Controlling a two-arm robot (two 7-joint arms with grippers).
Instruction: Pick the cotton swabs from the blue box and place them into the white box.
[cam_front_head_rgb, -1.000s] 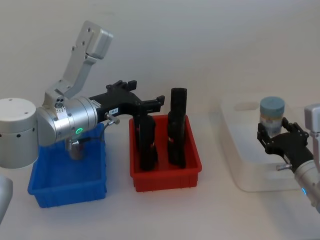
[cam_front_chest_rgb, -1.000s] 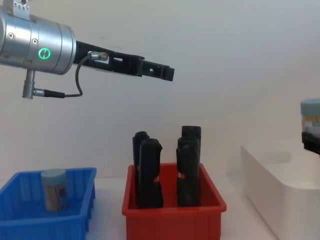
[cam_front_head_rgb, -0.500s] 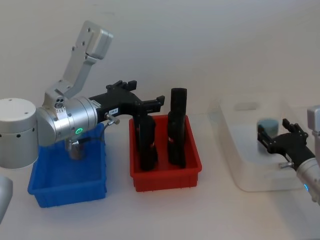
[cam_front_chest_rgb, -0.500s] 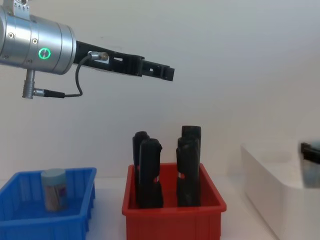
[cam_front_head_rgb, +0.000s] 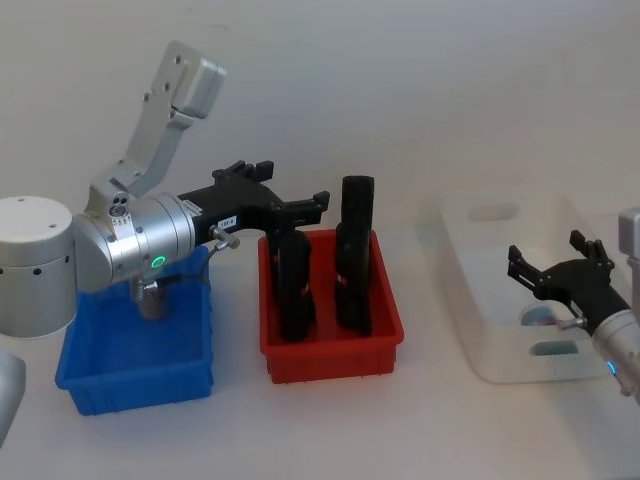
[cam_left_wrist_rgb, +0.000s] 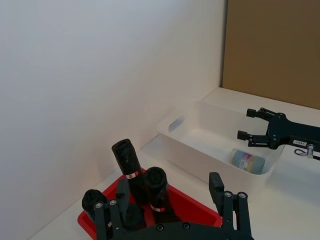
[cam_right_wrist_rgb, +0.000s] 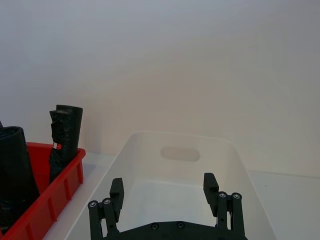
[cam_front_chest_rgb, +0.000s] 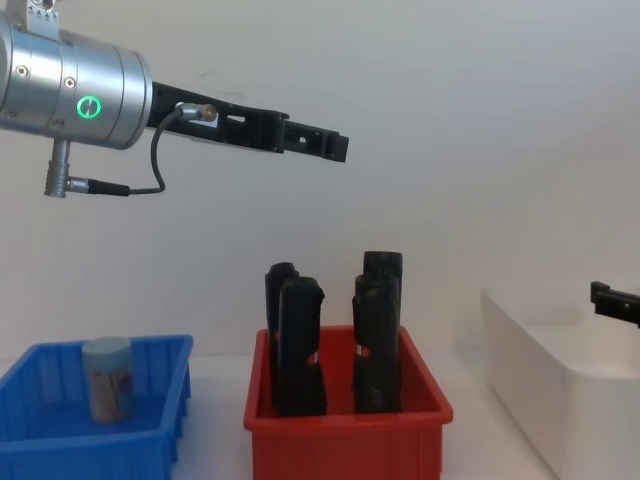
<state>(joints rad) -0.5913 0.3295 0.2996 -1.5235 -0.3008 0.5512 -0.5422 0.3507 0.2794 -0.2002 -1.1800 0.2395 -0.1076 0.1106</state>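
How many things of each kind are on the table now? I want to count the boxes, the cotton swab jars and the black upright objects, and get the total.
Boxes: 3 (blue box, red bin, white box)
Cotton swab jars: 2 (one upright in the blue box, one lying in the white box)
Black upright objects: 4, all in the red bin
Total: 9

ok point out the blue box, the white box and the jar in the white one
blue box (cam_front_head_rgb: 135, 385), head view, front wall.
white box (cam_left_wrist_rgb: 200, 154), left wrist view, outer wall.
cotton swab jar (cam_left_wrist_rgb: 246, 161), left wrist view, label.
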